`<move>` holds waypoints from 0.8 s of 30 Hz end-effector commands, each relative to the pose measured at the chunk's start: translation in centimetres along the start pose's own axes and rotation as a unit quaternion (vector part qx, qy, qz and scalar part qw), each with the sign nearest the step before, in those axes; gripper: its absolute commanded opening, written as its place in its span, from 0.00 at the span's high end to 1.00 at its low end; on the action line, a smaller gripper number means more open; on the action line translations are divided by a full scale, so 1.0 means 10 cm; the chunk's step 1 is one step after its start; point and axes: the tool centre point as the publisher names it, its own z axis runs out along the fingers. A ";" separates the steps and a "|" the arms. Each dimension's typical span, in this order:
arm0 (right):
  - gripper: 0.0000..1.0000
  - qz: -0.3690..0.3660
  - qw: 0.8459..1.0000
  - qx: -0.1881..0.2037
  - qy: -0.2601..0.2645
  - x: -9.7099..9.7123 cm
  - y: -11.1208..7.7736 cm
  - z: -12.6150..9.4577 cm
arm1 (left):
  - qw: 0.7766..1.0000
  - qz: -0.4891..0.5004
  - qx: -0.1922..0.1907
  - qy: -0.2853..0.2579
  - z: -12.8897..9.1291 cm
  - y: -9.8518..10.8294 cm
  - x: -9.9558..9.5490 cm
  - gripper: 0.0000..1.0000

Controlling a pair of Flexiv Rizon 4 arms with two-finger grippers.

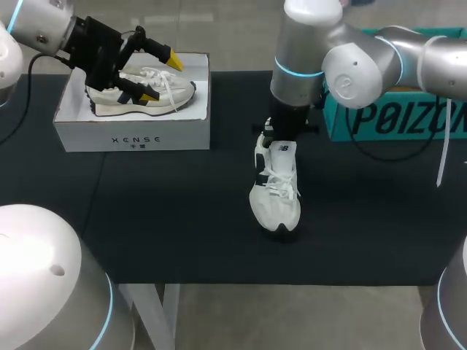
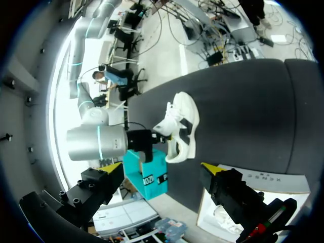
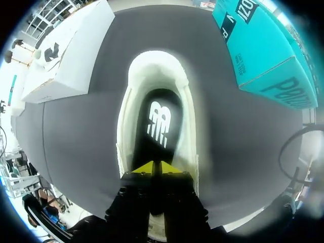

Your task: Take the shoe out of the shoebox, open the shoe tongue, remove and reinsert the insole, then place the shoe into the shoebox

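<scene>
One insole (image 3: 154, 124); two shoes (image 1: 274, 197) (image 1: 179, 93).

The table (image 1: 182, 219) is matt cloth, the shoebox (image 1: 131, 135) smooth card (right arm (image 1: 365, 69) glossy).

Quick headcount: two shoes, one shoe (image 1: 142, 93) in the far-left box, the other shoe (image 1: 273, 191) mid-table. Two boxes, a white shoebox (image 1: 131, 135) far left and a teal box (image 1: 408, 117) far right. Two arms, left arm (image 1: 40, 25) and right arm (image 1: 350, 65). One black insole (image 3: 154, 126).
</scene>
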 end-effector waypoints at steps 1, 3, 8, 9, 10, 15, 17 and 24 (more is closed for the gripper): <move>0.21 -0.002 1.000 -0.001 0.000 0.04 -0.01 -0.02 | 1.000 0.000 0.001 0.002 0.00 0.01 0.00 0.00; 0.00 -0.003 1.000 0.000 0.000 0.05 -0.02 -0.03 | 1.000 0.000 0.001 0.002 0.00 0.01 0.00 0.00; 0.00 -0.003 1.000 0.002 -0.002 0.05 -0.03 -0.02 | 1.000 0.000 0.001 0.002 0.00 0.01 0.00 0.00; 0.00 -0.002 1.000 0.003 -0.003 0.05 -0.03 -0.01 | 1.000 0.000 0.001 0.002 0.00 0.01 0.00 0.00; 0.00 -0.001 1.000 0.004 -0.003 0.04 -0.03 -0.01 | 1.000 0.000 0.001 0.002 0.00 0.01 0.00 0.00; 0.00 0.000 1.000 0.007 -0.005 0.04 -0.02 0.00 | 1.000 0.000 0.001 0.002 0.00 0.01 0.00 0.00; 0.00 -0.002 1.000 0.008 -0.005 0.06 -0.03 -0.03 | 1.000 0.000 0.001 0.002 0.00 0.01 0.00 0.00; 0.00 0.005 1.000 0.014 -0.009 0.10 -0.16 -0.07 | 1.000 0.000 0.001 0.002 0.00 0.01 0.00 0.00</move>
